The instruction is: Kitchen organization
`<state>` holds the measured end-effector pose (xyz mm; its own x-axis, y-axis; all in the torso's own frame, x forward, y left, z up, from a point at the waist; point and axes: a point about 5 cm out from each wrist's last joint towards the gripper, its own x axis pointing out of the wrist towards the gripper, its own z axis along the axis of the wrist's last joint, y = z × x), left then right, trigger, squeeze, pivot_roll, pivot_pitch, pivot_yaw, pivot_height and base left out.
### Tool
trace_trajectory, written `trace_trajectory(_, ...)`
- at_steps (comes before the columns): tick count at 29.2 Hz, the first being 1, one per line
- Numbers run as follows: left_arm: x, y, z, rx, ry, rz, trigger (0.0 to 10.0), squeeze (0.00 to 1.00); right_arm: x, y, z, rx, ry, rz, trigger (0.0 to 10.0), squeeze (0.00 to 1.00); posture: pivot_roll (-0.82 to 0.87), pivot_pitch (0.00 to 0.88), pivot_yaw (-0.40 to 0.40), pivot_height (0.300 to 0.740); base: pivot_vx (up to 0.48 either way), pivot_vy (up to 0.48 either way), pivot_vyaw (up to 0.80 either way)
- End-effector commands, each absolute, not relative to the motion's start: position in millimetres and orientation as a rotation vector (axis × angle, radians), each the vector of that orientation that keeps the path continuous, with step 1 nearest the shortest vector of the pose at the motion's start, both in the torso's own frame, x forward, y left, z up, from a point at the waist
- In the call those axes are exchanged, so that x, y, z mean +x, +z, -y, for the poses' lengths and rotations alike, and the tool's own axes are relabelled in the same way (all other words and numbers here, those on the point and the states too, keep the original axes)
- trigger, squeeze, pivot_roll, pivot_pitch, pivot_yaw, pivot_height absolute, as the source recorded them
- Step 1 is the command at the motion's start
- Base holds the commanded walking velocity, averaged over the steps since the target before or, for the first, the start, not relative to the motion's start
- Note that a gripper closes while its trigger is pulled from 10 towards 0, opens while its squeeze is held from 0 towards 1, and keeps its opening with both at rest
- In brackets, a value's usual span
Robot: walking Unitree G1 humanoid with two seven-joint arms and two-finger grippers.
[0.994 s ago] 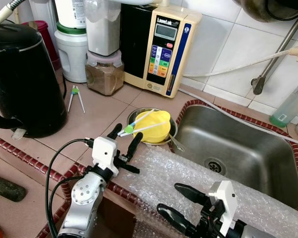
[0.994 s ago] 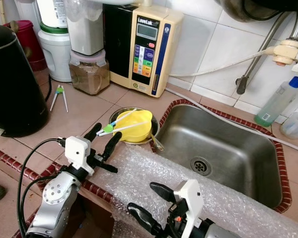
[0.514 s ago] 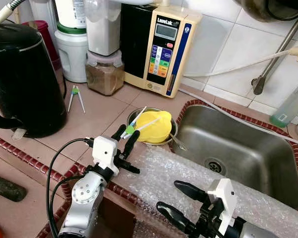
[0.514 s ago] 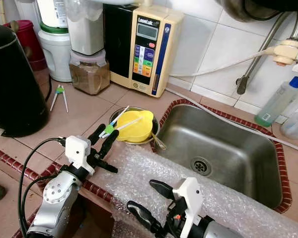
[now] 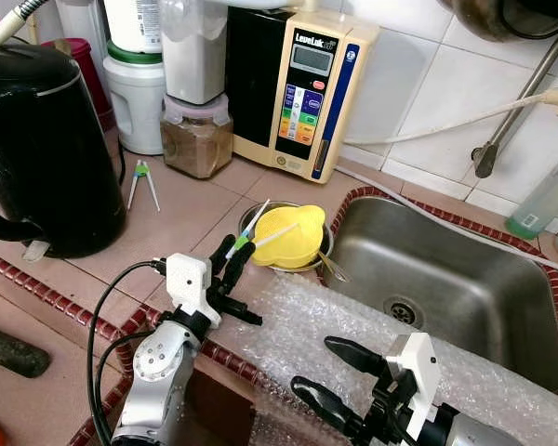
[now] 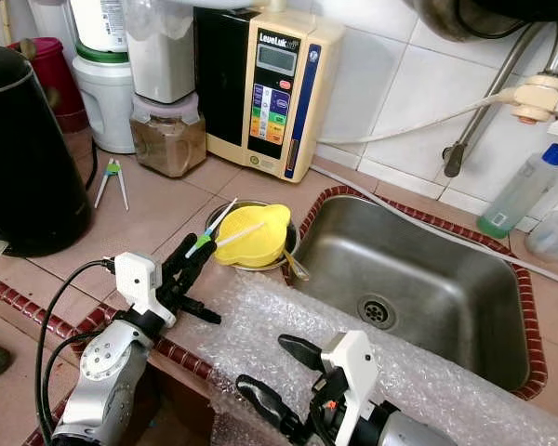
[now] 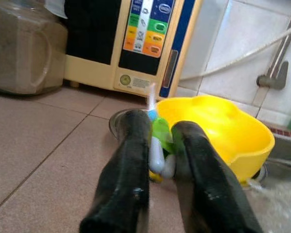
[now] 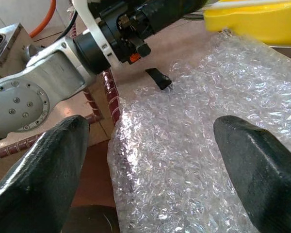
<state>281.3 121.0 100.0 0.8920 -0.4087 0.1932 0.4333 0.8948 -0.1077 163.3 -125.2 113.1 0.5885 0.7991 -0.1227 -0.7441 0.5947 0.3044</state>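
Observation:
A yellow bowl point(image 5: 293, 237) sits in a steel dish point(image 5: 248, 219) on the tiled counter, left of the sink point(image 5: 502, 307). White training chopsticks with a green joint point(image 5: 252, 229) lean across the bowl's near rim. My left gripper point(image 5: 236, 253) is shut on the chopsticks at the green joint; in the left wrist view the joint point(image 7: 159, 136) is squeezed between the two black fingers point(image 7: 131, 160). My right gripper point(image 5: 312, 364) hovers open over the bubble wrap point(image 5: 298, 321) at the counter's front edge, its fingers point(image 8: 43, 160) wide apart with nothing between them.
A black kettle point(image 5: 37, 149) stands at the left. A second pair of green-jointed chopsticks point(image 5: 141, 181) lies beside it. A jar of brown powder point(image 5: 195, 139) and a water ioniser point(image 5: 302, 93) line the back wall. A metal utensil point(image 5: 330, 269) pokes out from the dish.
My left gripper's fingers have come together on the chopsticks' green joint, and the chopsticks have swung to stand steeper against the bowl. The right gripper has barely moved.

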Motion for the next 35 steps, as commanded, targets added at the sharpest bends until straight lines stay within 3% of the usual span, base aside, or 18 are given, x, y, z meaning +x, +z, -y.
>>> trace_trajectory(1, 281.0, 99.7, -119.8, -0.168, -0.449, 0.155, 0.0, 0.00, 165.4, 111.9, 129.3, 0.210, 0.901, -0.264, 10.0, 0.00, 0.16, 0.000, -0.113, 0.740, 0.000, 0.000, 0.00)
trace_trajectory(10, 284.6, 107.6, -121.2, -0.289, -0.431, 0.155, 0.0, 0.00, 166.7, 111.4, 128.9, 0.205, 0.898, -0.263, 10.0, 0.00, 0.16, 0.000, -0.112, 0.740, 0.000, 0.000, 0.00)
trace_trajectory(24, 280.7, 136.3, -110.7, -0.482, -0.567, 0.166, 0.0, 0.00, 180.2, 113.6, 132.6, 0.163, 0.835, -0.217, 10.0, 0.00, 0.17, 0.000, -0.121, 0.740, 0.000, 0.000, 0.00)
trace_trajectory(28, 276.8, 149.3, -106.9, -0.488, -0.641, 0.174, 0.0, 0.00, 205.9, 120.4, 145.4, -0.040, 0.685, -0.112, 10.0, 0.00, 0.18, 0.000, -0.123, 0.740, 0.000, 0.000, 0.00)
trace_trajectory(35, 270.5, 158.5, -94.1, -0.356, -0.787, 0.166, 0.0, 0.00, 228.0, 134.0, 158.9, -0.273, 0.616, -0.019, 10.0, 0.00, 0.18, 0.000, -0.124, 0.740, 0.000, 0.000, 0.00)
